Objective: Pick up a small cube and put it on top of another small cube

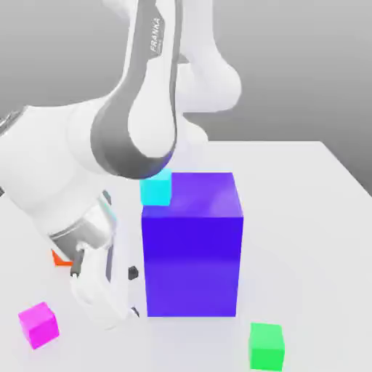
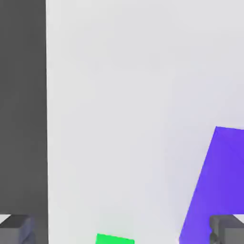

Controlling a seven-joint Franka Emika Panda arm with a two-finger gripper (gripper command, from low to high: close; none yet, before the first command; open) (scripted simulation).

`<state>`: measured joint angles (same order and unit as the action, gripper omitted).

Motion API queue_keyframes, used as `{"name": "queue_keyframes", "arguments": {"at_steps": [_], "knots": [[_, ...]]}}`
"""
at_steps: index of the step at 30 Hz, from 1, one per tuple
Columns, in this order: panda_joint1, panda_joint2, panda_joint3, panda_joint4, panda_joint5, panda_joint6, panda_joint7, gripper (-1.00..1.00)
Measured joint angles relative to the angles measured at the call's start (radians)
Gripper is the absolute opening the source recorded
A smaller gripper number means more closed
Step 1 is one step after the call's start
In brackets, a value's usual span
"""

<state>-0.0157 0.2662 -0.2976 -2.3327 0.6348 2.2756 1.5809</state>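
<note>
The small magenta cube [image 1: 38, 324] sat on the white table [image 1: 320, 211] near the front corner on the exterior view's left, free of any grip and with nothing touching it. Well apart from it, toward the exterior view's right, the small green cube [image 1: 266, 346] rested on the same surface, and between the two stood the big blue-purple block [image 1: 192, 251], much taller than either. A cyan cube [image 1: 156, 188] was on top of the block at its left edge, partly behind the arm, and a sliver of an orange cube [image 1: 61, 258] peeked out from behind the robot's wrist. The gripper [image 1: 132, 292] hung low just beside the block, on the side toward the magenta cube. The hand view gave what the exterior view could not: both fingertips [image 2: 16, 228] set wide apart at opposite edges with bare table between them, holding nothing. There the green cube [image 2: 114, 239] appeared as a thin strip between the fingers, and the block [image 2: 219, 186] rose as a slanted purple face near one finger.
</note>
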Motion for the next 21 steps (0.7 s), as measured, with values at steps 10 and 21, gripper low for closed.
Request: {"name": "queue_keyframes", "arguments": {"at_steps": [10,21], "knots": [[0.023,0.111,-0.128,-0.037,-0.036,0.167,0.361,0.0],[0.092,0.173,-0.251,-0.051,-0.079,0.428,0.671,0.0]]}}
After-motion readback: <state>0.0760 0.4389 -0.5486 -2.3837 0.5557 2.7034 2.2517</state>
